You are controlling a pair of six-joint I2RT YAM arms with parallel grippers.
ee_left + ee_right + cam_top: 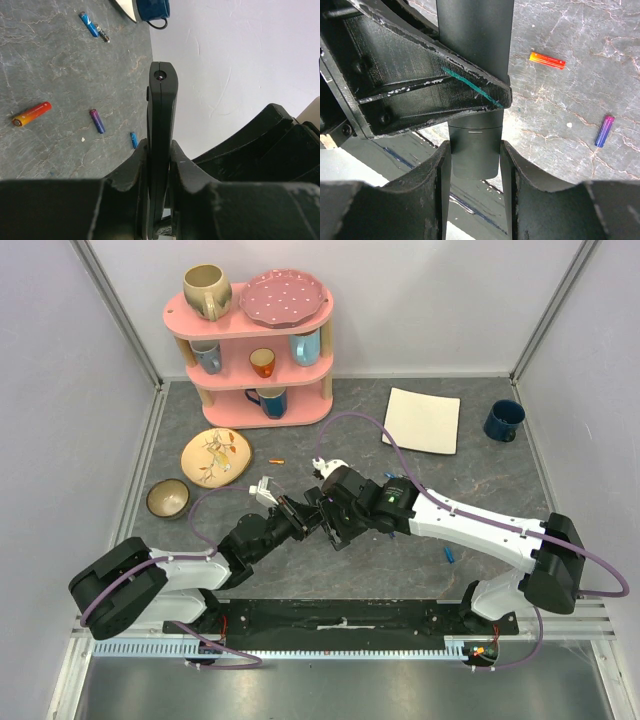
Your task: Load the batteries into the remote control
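Clamping the remote control (162, 100) in my left tool (159, 148) steadies it for my right tool (474, 152), which straddles its six o'clock end, grip unclear.

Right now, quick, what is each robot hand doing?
Left gripper: closed, holding the remote control.
Right gripper: closed on one end of the same remote control.
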